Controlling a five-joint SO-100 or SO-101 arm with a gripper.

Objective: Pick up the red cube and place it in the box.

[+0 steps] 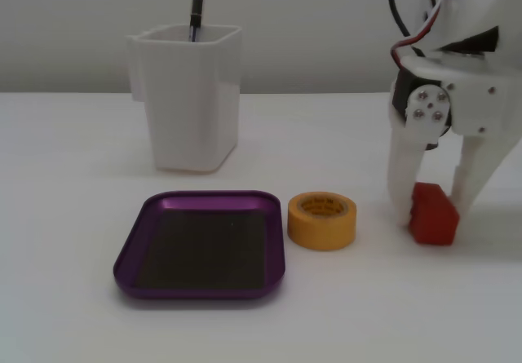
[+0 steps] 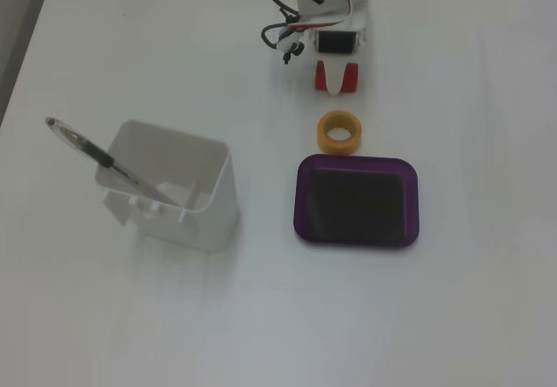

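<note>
**Fingers closed on the red cube, box off to one side**

The fingers (image 1: 428,208) stand nearly upright and are clamped on the red cube (image 1: 431,214), one white finger pressed to each of its flanks in the lower fixed view. The cube looks tilted, one corner raised, with its base at or just off the table (image 1: 73,314); which of the two cannot be told. In the fixed view from above, the cube (image 2: 322,75) shows as red on either side of the finger that covers its middle, so the grip seems to cross its short width, though its long axis is hard to judge.

Taking the cube as landmark in the lower view: the yellow tape roll (image 1: 322,220) sits just beside it on the left, apart from it. The box (image 1: 201,243) lies beyond the roll on the same line, empty. The white cup (image 1: 187,94), holding a pen (image 1: 196,8), stands further back and to the left.

The carry, as I judge it, must first lift, then travel left over the tape roll to reach the box
</note>
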